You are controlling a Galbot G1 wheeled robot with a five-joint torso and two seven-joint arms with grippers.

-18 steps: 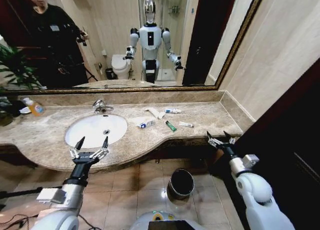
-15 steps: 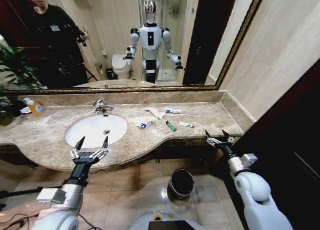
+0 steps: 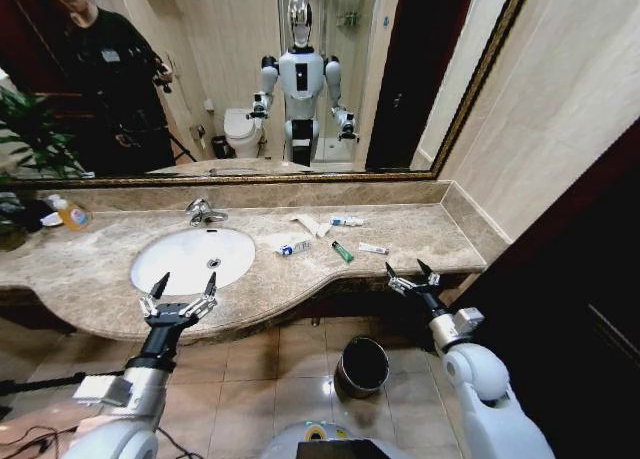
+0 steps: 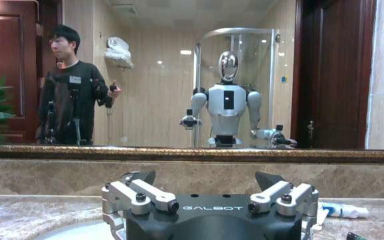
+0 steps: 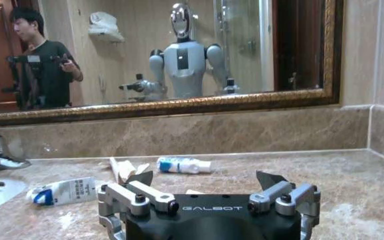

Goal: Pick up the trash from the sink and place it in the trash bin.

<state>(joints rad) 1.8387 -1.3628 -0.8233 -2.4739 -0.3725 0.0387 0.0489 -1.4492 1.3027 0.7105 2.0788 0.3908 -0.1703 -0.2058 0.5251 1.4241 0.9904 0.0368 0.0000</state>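
1. Head view, left gripper (image 3: 183, 287): my left pincer sits at the lower left of the frame, fingers spread, holding nothing, level with the front edge of the marble counter (image 3: 420, 234) just below the basin.
2. Head view, right gripper (image 3: 411, 276): my right pincer sits right of centre, fingers spread and empty, at the counter's front edge, below and to the right of the scattered trash.
3. Sink (image 3: 190, 258): a white oval basin at centre left, with a chrome faucet (image 3: 203, 212) behind it toward the mirror.
4. Trash, all on the counter right of the basin and none inside it: a white tube with a blue end (image 3: 293, 248) nearest the basin; a torn white wrapper (image 3: 308, 225) above it; a white and blue tube (image 3: 345, 221) beside that wrapper; a green tube (image 3: 342, 251) at centre; a small white tube (image 3: 372, 248) farthest right.
5. Trash bin (image 3: 363, 365): a dark round bin with a shiny rim, on the tiled floor at the lower centre, below the counter edge and below and left of my right pincer.
6. Bottle of orange liquid (image 3: 68, 214): upper left, on the counter by the mirror.
7. Right wrist view: the white tube with a blue end (image 5: 62, 190), the wrapper (image 5: 121, 169) and the white and blue tube (image 5: 182, 164) lie on the marble beyond my spread fingers (image 5: 138, 191).
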